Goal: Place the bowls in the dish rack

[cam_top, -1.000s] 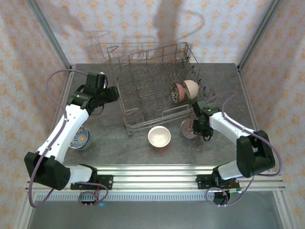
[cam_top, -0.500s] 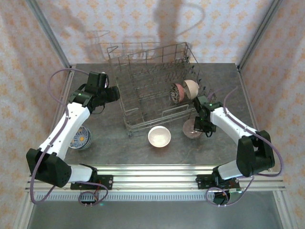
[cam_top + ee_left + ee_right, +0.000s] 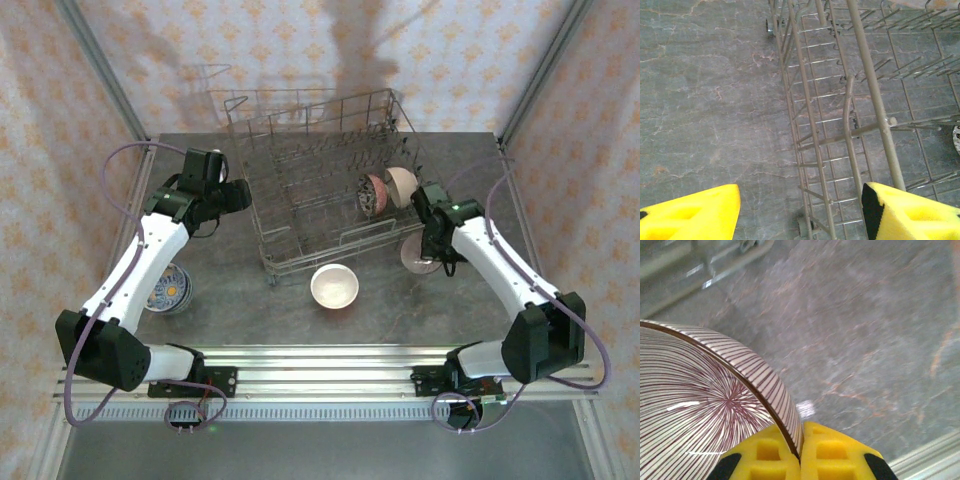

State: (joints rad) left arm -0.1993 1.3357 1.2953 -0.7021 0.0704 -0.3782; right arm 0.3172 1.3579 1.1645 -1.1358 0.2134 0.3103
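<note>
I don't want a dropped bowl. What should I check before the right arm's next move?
1. Right pincer shut on the striped bowl at its rim: ok.
2. Striped bowl lifted clear of the table: cannot tell.
3. Dish rack has free tines left of the two racked bowls: ok.
4. Left pincer open, outside the rack's left wall: ok.
5. White bowl on the table, apart from the striped bowl: ok.

Striped bowl (image 3: 412, 258) beside wire dish rack (image 3: 300, 200), two bowls (image 3: 401, 182) inside
</note>
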